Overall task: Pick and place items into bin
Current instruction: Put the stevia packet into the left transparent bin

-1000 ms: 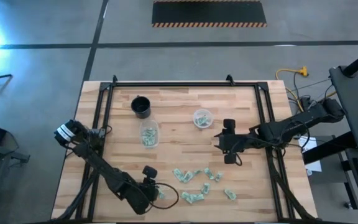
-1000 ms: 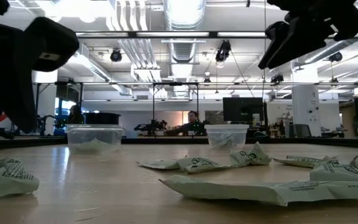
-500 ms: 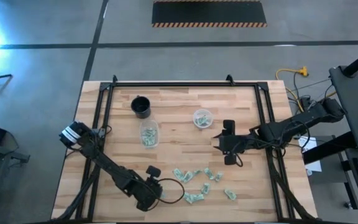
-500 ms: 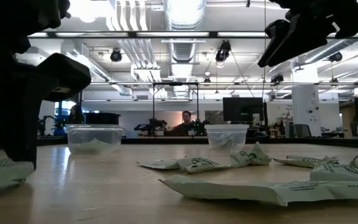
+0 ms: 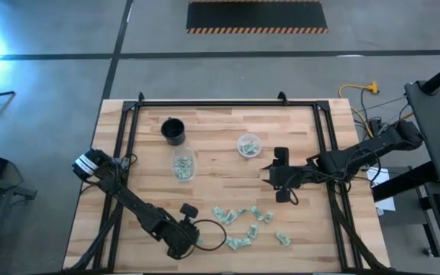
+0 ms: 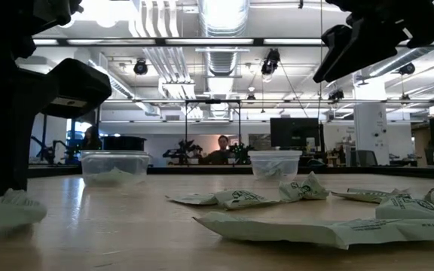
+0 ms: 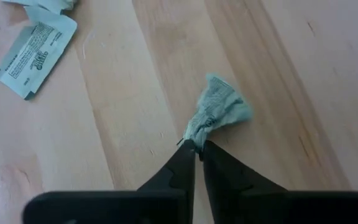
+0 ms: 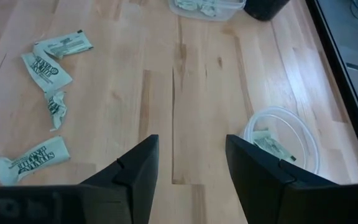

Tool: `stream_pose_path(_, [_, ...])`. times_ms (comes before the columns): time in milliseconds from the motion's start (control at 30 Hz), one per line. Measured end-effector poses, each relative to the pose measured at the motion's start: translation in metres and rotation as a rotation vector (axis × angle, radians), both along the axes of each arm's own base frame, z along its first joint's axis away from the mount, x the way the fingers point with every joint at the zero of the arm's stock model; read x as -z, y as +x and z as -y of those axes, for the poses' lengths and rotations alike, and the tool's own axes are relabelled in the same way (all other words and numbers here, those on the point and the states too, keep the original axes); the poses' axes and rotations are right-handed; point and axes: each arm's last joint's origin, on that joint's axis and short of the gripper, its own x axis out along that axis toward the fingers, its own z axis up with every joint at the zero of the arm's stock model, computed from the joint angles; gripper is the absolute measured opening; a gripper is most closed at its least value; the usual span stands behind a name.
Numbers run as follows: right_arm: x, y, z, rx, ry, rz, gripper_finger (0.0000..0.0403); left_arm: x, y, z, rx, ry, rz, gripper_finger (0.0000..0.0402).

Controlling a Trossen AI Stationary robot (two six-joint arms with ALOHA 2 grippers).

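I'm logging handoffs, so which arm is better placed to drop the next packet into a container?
Left, probably. The left gripper is already pinched shut on a packet at the table's front-left. The right gripper hangs open and empty near the round container.

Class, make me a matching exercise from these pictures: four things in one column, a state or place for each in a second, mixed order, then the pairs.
1. left hand
2. right hand
3. black cup
4. round tub

a. open above bare wood
b. far left part of the table
c. pinching a packet
d. holds a packet, near the right hand

Pairs: 1-c, 2-a, 3-b, 4-d
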Motion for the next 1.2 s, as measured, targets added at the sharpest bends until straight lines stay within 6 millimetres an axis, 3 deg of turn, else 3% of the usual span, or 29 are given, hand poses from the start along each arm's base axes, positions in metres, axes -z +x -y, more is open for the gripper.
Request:
stream_pose_path(200, [0.001, 0.000, 0.000, 0.003, 0.002, -0.003, 0.0175, -0.010, -0.002, -0.005, -0.032, 0.088, 0.027, 0.0001])
stream_pose_path(367, [0.004, -0.002, 0.000, 0.015, 0.020, -0.008, 0.0175, -0.031, -0.012, -0.020, -0.150, 0.202, 0.080, 0.0000])
stream_pose_path(667, [0.022, -0.008, -0.006, 0.002, 0.040, -0.022, 0.0175, -0.056, -0.041, -0.062, -0.454, 0.476, 0.128, 0.0000])
stream_pose_path(967, [0.031, -0.011, -0.013, -0.029, 0.055, 0.009, 0.0175, -0.047, -0.035, -0.110, -0.606, 0.597, -0.002, 0.0000])
stream_pose_path(1200, [0.031, -0.012, -0.015, -0.039, 0.058, 0.012, 0.0176, -0.036, -0.029, -0.143, -0.621, 0.608, -0.141, 0.0000])
